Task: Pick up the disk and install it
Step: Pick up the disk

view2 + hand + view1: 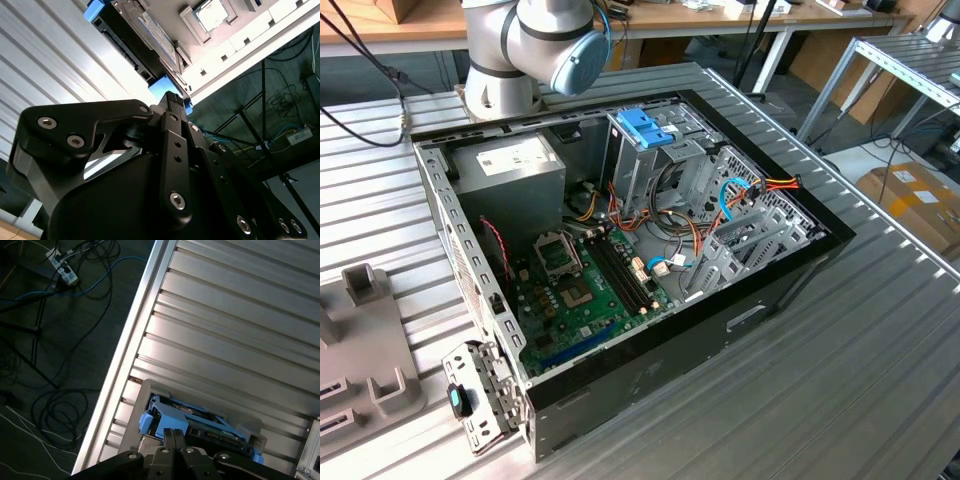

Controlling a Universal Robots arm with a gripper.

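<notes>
The flat silver-grey metal disk [200, 419] with blue plastic rails on its sides lies in a grey plastic tray on the ribbed silver metal desk [240, 315], close to the desk's edge. The black pincer [170, 432] is just beside one blue rail. Its two fingers are pressed together and hold nothing. I cannot tell if they touch the rail. In the exterior view, the big open black computer case [620, 250] sits on the desk.

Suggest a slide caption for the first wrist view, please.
Gripper close to the blue-railed disk near the ribbed metal table's edge.
</notes>
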